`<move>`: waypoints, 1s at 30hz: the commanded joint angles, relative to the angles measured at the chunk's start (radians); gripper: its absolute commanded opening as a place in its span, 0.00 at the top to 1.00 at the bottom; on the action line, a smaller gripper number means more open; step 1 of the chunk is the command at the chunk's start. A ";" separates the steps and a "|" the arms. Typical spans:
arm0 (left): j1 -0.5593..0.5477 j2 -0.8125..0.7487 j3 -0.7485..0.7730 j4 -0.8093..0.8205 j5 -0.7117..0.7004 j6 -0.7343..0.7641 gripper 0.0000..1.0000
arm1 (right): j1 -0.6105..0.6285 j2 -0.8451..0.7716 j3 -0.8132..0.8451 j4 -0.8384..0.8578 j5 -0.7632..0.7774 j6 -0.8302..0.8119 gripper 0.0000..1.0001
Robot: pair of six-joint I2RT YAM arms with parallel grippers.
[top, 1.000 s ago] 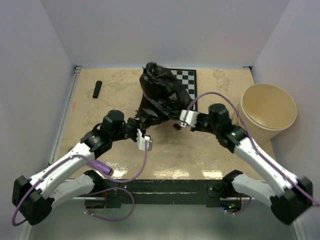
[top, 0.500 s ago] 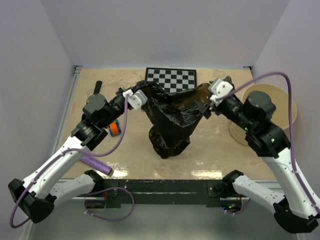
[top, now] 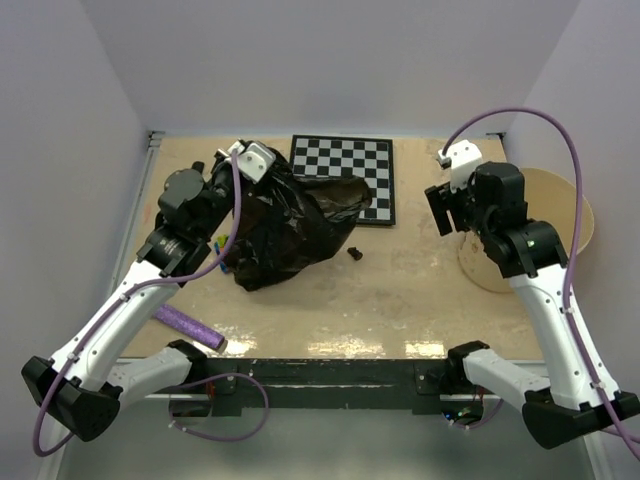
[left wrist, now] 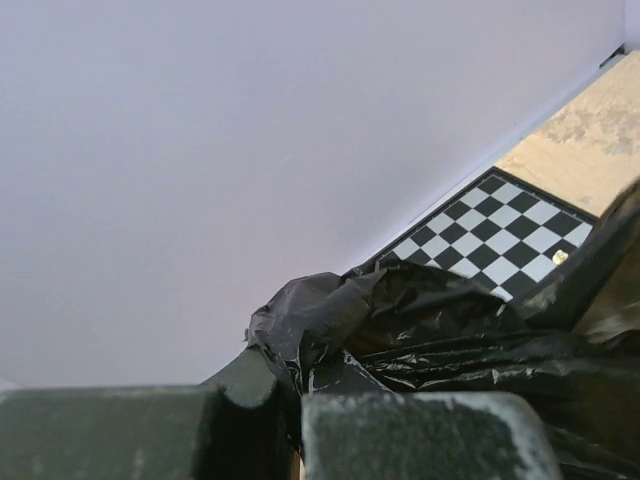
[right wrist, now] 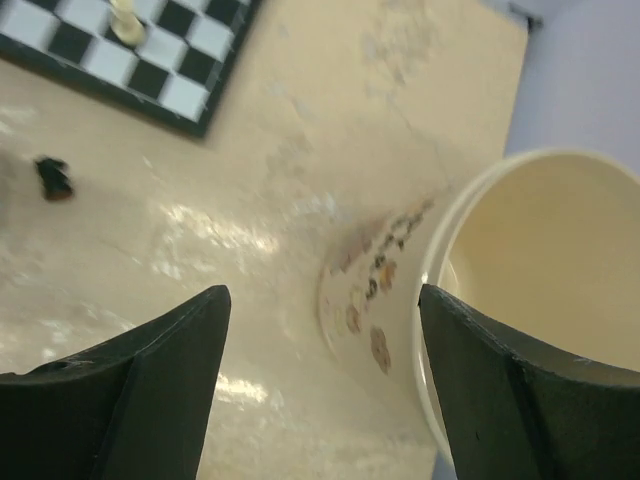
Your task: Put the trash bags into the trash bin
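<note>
A large wrinkly black trash bag (top: pixel 290 225) hangs by one corner over the left half of the table. My left gripper (top: pixel 241 180) is shut on that corner; in the left wrist view the film (left wrist: pixel 420 320) is pinched between the fingers (left wrist: pixel 400 440). The cream trash bin (top: pixel 572 215) stands at the right edge, partly behind my right arm. My right gripper (top: pixel 443 212) hangs open just left of the bin, nothing between its fingertips (right wrist: pixel 320 292). The bin's rim (right wrist: pixel 540 250) shows beside the right finger.
A chessboard (top: pixel 345 172) lies at the back centre, the bag overlapping its left part; a white piece (right wrist: pixel 125 20) stands on it. A small dark piece (top: pixel 353 253) lies on the table. A purple roll (top: pixel 185 326) rests near the front left.
The right gripper has let go of the bag, opened and drawn back towards the bin. The left gripper has pulled the bag leftwards, and it hangs from that gripper over the table.
</note>
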 commanded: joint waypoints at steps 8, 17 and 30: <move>0.002 -0.074 -0.025 0.033 0.008 -0.091 1.00 | -0.143 0.072 -0.085 0.016 0.236 -0.059 0.22; 0.003 -0.065 0.050 0.022 0.006 -0.103 1.00 | -0.326 0.233 -0.077 0.005 -0.036 -0.185 0.80; 0.025 0.045 0.308 0.094 -0.025 -0.063 1.00 | -0.250 0.119 -0.022 -0.259 -0.561 -0.475 1.00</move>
